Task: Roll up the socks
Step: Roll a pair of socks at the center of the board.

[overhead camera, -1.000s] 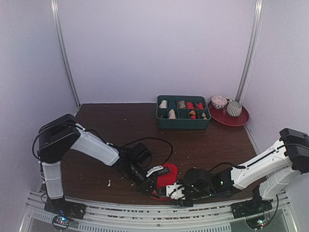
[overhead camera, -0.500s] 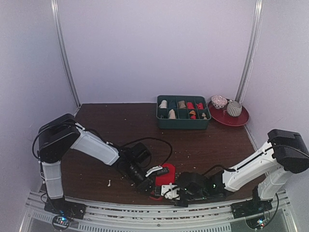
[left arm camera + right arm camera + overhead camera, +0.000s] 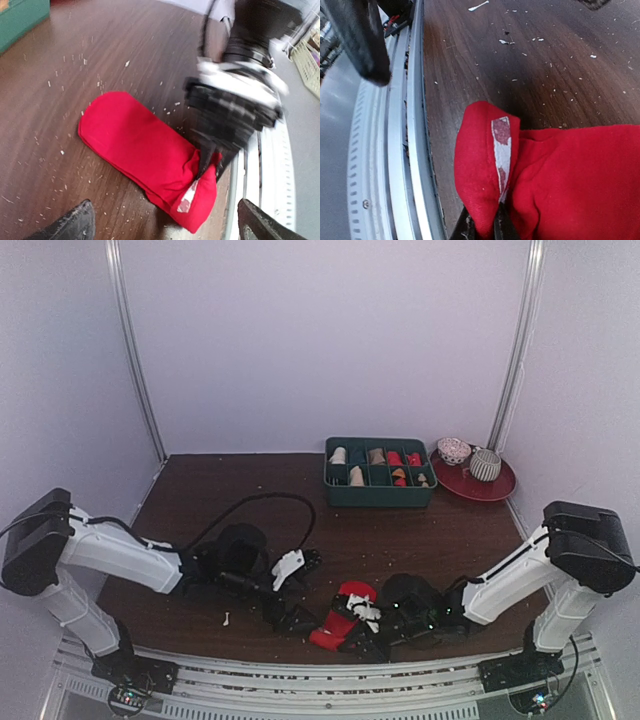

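A bright red sock (image 3: 140,145) lies flat on the dark wooden table (image 3: 240,490), close to its front edge. Its near end is folded over, showing a whitish patch (image 3: 501,145). My right gripper (image 3: 481,229) is shut on that folded end, and it shows in the top view (image 3: 364,624) at the sock's (image 3: 338,620) right side. My left gripper (image 3: 290,592) stands wide open just left of the sock, not touching it. Its dark fingertips (image 3: 75,225) frame the bottom of the left wrist view, with the right gripper (image 3: 210,165) pinching the fold opposite.
A green divided tray (image 3: 380,498) of small rolled bundles stands at the back. To its right is a red plate (image 3: 500,488) with a bowl and a cup. A metal rail (image 3: 300,678) runs along the front edge beside the sock. Pale crumbs dot the wood.
My left gripper has let go of the sock, opened wide and drawn back to the left. My right gripper has closed on the sock's folded end.
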Available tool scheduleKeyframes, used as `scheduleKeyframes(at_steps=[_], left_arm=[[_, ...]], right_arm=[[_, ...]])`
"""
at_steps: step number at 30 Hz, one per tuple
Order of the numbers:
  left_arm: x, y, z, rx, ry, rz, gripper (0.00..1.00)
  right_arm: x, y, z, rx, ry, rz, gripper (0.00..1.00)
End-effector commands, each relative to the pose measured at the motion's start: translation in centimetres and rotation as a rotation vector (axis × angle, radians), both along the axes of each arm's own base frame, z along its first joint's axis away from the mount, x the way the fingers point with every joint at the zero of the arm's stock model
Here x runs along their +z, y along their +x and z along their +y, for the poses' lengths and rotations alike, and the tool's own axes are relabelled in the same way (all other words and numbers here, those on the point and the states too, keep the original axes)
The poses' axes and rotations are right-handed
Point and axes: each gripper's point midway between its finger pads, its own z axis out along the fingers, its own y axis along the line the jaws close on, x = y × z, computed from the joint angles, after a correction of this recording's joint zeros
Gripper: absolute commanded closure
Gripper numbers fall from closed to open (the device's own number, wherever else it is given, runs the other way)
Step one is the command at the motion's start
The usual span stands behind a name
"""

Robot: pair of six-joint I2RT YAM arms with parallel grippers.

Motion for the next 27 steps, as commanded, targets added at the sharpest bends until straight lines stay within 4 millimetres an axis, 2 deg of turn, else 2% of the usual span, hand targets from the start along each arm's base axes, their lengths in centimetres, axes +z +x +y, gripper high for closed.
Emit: scheduleKeyframes(at_steps=[1,2,5,10,15,19,21,23,26,27], left_arm=[[3.1,-1.1,-1.0,-0.053,-0.197,-0.285,0.02],[3.0,-2.4,-1.4,-0.098,-0.204,-0.301,0.02],[1.4,-4.3,-1.9,-0.187,-0.176,-0.29,0.07],[-0.9,-4.9,-2.4,-0.237,-0.136,-0.262,0.13],[-3.7,-5.7,-2.7,-0.286,-0.073,-0.181,0.44],[-4.0,-5.9,-2.7,-0.283,-0.079,-0.152,0.54],[-4.2,-5.9,-2.8,-0.282,-0.075,-0.149,0.66],[-5.1,-5.6,-3.1,-0.281,-0.046,-0.14,0.83],[-6.3,-5.7,-3.3,-0.289,-0.017,-0.111,0.87],[-6.5,-5.8,-3.4,-0.29,-0.013,-0.102,0.91]], right_arm=[[-6.6,-5.0,-6.1,-0.047,-0.234,0.494,0.94],[-6.8,-4.9,-6.2,-0.072,-0.238,0.539,0.94],[-6.9,-4.5,-6.2,-0.137,-0.234,0.676,0.94],[-6.1,-4.1,-5.9,-0.184,-0.174,0.794,0.94],[-6.4,-3.7,-6.0,-0.194,-0.186,0.794,0.94],[-6.7,-3.6,-6.1,-0.195,-0.184,0.793,0.94],[-6.8,-3.7,-6.2,-0.193,-0.184,0.798,0.94],[-6.8,-3.6,-6.1,-0.192,-0.182,0.798,0.94],[-6.5,-3.5,-5.9,-0.179,-0.17,0.792,0.94],[-6.3,-3.4,-5.8,-0.174,-0.163,0.787,0.94]])
